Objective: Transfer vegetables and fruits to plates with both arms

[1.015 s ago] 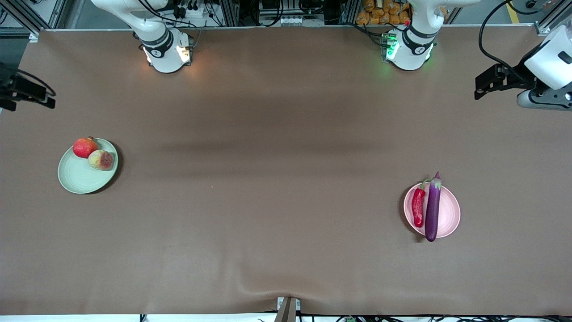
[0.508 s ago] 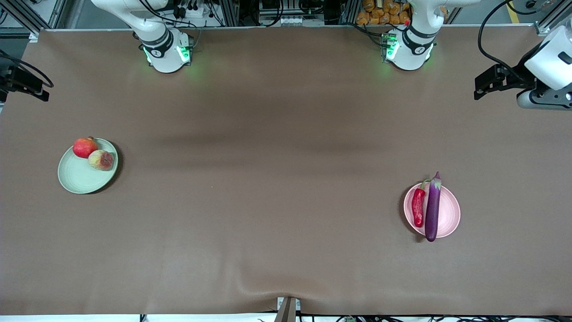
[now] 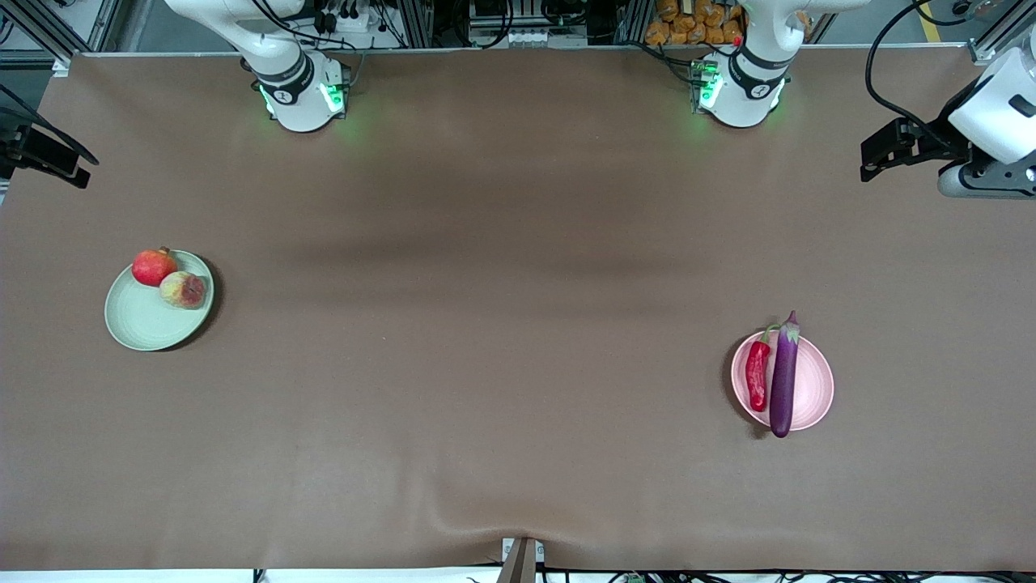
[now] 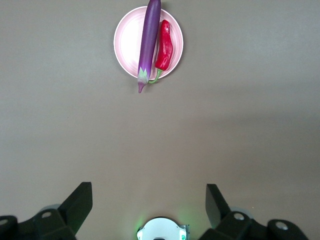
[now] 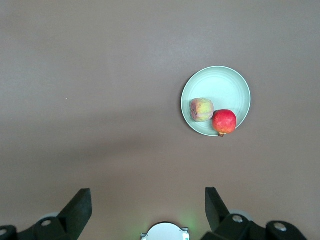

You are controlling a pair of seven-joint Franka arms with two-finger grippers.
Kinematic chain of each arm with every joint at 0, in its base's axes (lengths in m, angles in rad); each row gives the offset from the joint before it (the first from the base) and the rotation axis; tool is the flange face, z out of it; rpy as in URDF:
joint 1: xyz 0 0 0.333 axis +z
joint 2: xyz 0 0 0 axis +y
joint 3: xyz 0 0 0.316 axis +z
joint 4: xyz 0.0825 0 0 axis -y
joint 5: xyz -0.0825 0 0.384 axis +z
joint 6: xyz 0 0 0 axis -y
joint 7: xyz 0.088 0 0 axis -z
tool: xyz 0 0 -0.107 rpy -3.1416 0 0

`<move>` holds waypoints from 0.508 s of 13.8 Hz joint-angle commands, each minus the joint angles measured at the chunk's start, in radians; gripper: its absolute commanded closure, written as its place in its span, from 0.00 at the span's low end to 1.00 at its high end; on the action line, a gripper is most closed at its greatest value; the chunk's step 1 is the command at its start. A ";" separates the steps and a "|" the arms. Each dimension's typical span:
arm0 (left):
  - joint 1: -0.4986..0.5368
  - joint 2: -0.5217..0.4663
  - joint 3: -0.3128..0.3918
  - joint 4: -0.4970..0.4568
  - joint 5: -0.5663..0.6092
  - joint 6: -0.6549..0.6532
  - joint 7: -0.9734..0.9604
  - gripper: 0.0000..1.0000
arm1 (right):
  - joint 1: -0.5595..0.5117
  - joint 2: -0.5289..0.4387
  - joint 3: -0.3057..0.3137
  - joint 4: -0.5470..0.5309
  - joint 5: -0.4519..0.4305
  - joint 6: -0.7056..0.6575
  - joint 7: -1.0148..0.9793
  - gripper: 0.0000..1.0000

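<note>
The pale green plate [image 3: 146,324] lies toward the right arm's end of the table, with the red pomegranate [image 3: 153,267] and the blushed peach [image 3: 183,290] touching on it. The pale pink plate [image 3: 813,389] lies toward the left arm's end, nearer the front camera. The purple eggplant [image 3: 783,376] rests across it and overhangs the rim, with the red chili [image 3: 757,375] beside it. My left gripper [image 4: 148,192] hangs open, high above bare table, well apart from the pink plate [image 4: 127,42]. My right gripper [image 5: 148,195] is open too, high above bare table, apart from the green plate [image 5: 225,82].
The brown table cover [image 3: 502,324] spreads wide between the two plates. Both arm bases [image 3: 299,93] [image 3: 740,89] stand at the table's edge farthest from the front camera. A small bracket [image 3: 522,559] sits at the edge nearest it.
The right arm's base light has turned from white to green. The black parts of the right wrist at the view's left edge have shifted slightly. Plates and produce have not moved.
</note>
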 commanded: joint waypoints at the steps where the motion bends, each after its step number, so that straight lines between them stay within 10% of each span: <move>1: 0.009 0.002 -0.013 0.022 0.026 -0.022 -0.005 0.00 | -0.008 -0.033 0.016 0.000 0.014 -0.013 0.011 0.00; 7: 0.009 0.002 -0.013 0.020 0.026 -0.022 -0.005 0.00 | -0.009 -0.056 0.039 -0.017 0.034 -0.033 -0.091 0.00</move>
